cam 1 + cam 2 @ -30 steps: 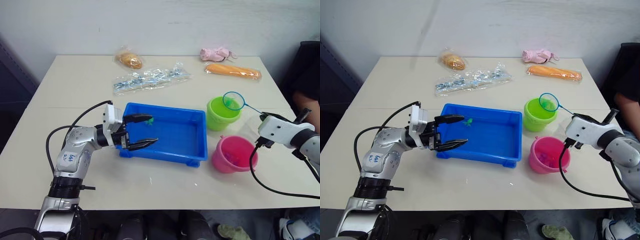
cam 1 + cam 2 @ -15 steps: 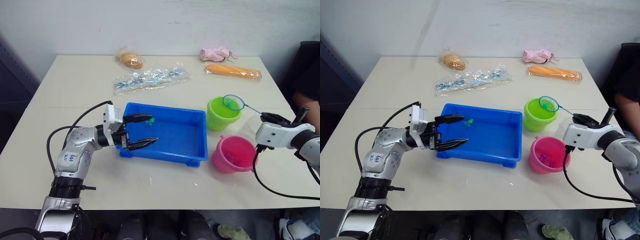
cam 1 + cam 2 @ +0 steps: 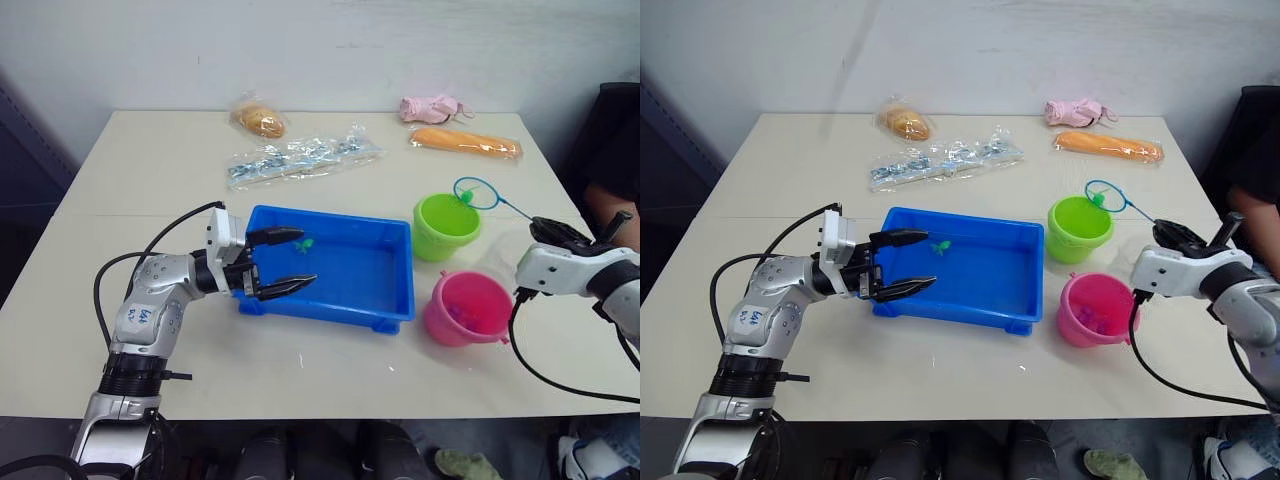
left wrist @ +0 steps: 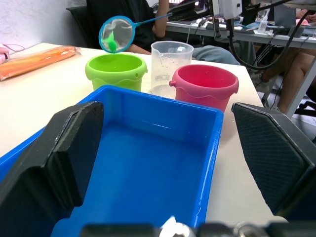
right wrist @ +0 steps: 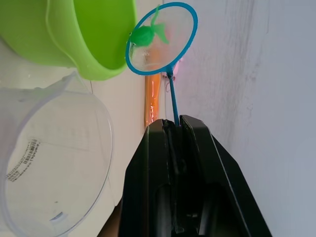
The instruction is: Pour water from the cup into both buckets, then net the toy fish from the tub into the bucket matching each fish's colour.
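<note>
Printing on the cup (image 5: 49,163) reads as a barcode sticker and faint measuring lines, too small to read; right gripper (image 5: 174,123) is clamped on the net (image 5: 161,38) handle, hoop holding a green fish (image 5: 144,34) at its left side, above the green bucket (image 3: 446,226) rim; left gripper (image 3: 288,261) gapes wide over the tub (image 3: 335,268).

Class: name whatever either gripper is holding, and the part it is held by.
The right gripper holds the net by its handle; the left gripper holds nothing.
</note>
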Robot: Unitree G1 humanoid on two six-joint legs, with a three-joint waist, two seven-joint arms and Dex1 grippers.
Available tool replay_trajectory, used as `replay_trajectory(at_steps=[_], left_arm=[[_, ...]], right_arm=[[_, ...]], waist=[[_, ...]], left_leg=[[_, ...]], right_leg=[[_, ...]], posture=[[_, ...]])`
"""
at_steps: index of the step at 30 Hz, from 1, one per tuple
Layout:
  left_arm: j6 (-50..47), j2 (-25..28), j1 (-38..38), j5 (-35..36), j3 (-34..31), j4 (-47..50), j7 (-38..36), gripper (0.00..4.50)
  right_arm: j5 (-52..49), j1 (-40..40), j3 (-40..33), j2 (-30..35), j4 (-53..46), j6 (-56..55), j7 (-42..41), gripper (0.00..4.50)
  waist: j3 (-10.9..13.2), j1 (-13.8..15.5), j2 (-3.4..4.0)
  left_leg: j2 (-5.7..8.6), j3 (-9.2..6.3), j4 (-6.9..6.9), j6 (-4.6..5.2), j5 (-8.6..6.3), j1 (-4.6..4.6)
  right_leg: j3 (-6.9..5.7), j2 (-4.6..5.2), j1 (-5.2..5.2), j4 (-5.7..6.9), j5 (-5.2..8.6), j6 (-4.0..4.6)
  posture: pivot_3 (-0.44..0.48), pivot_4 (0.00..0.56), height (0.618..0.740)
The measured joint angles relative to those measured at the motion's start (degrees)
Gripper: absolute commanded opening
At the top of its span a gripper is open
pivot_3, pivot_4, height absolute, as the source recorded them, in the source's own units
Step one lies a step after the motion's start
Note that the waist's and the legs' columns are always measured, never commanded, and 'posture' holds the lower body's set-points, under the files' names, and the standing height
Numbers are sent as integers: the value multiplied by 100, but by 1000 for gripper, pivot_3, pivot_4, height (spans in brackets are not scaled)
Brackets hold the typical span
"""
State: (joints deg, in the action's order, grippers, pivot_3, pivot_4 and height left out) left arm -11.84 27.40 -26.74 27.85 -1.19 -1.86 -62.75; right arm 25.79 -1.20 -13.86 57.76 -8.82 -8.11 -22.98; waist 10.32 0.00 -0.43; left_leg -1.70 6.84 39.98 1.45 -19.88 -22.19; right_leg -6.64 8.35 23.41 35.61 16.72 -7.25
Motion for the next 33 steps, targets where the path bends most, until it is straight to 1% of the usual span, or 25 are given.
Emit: replay_trajectory(at_steps=[7,16,21,33], left_arm=[[55,24,137,0,-29,-33,-61,4474],[223,26,138,0,-110,-143,-122,4474],[301,26,146,0,-115,-319,-160,4474],[502,19,67,0,-117,-551,-174,4474]], right_arm=[[20,-60,11,-87,-83,-52,15,0],[150,70,-51,-236,-188,55,210,0],[171,8,-222,-247,-213,83,326,0],[217,-115,-237,-373,-216,110,465,0]], waist=[[0,-6,0],[0,-1,0],[0,-3,0],[0,-4,1]], left_leg=[[-1,-1,0,0,0,1],[0,-2,0,0,1,0],[-1,-2,1,0,1,1],[0,-1,1,0,2,1]], right_leg=[[1,0,0,1,0,0],[0,0,0,2,0,0],[0,0,0,3,0,0],[0,0,0,4,0,0]], posture=[[0,150,740],[0,150,740],[0,150,740],[0,150,740]])
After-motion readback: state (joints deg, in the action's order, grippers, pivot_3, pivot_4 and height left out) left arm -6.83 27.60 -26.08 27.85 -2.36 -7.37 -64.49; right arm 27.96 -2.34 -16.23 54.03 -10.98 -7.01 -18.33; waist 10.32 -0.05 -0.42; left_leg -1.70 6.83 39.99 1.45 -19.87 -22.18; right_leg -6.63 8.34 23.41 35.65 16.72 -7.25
